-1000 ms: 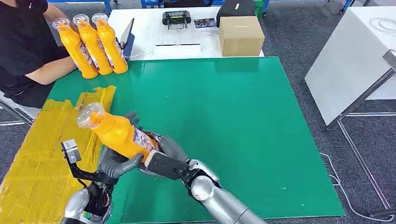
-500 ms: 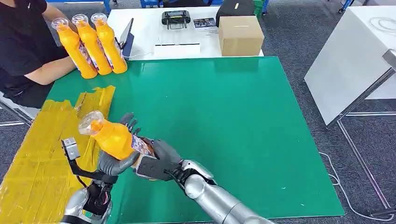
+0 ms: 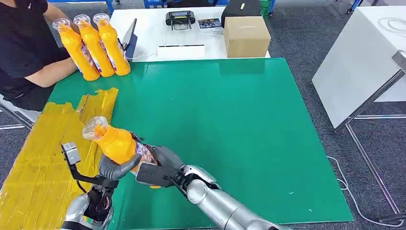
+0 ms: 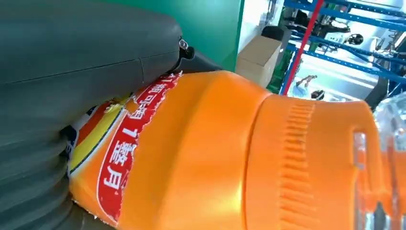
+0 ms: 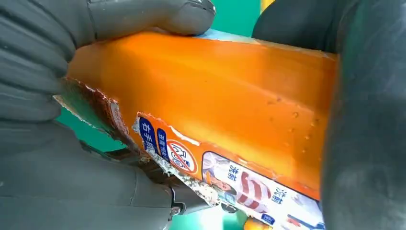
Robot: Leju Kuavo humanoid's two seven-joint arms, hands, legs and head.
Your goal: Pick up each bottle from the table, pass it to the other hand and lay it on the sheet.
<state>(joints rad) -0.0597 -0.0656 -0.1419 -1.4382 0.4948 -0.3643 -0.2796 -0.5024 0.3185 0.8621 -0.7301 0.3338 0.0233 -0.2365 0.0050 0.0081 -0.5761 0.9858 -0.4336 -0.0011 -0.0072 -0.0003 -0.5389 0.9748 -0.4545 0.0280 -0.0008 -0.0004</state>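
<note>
An orange bottle (image 3: 116, 143) with a clear cap is held tilted above the near left part of the green mat (image 3: 239, 129), cap pointing up and left. My left hand (image 3: 115, 167) grips its lower body from below, thumb wrapped across it. My right hand (image 3: 158, 167) holds the bottle's base end from the right. Up close, the left wrist view shows the bottle (image 4: 215, 158) against my left hand (image 4: 72, 81). In the right wrist view my right hand (image 5: 62, 86) clasps the labelled body (image 5: 215, 96), with the left hand (image 5: 368, 124) on the other side. The yellow sheet (image 3: 38, 163) lies left of the mat.
Three more orange bottles (image 3: 93, 45) stand at the mat's far left corner, beside a seated person's arm (image 3: 45, 72). A cardboard box (image 3: 246, 36) and a black device (image 3: 180, 19) sit on the white table behind. A white table (image 3: 364, 57) stands to the right.
The bottle and my right hand have come lower; my left hand has hardly moved. My left hand's fingers have closed in around the bottle.
</note>
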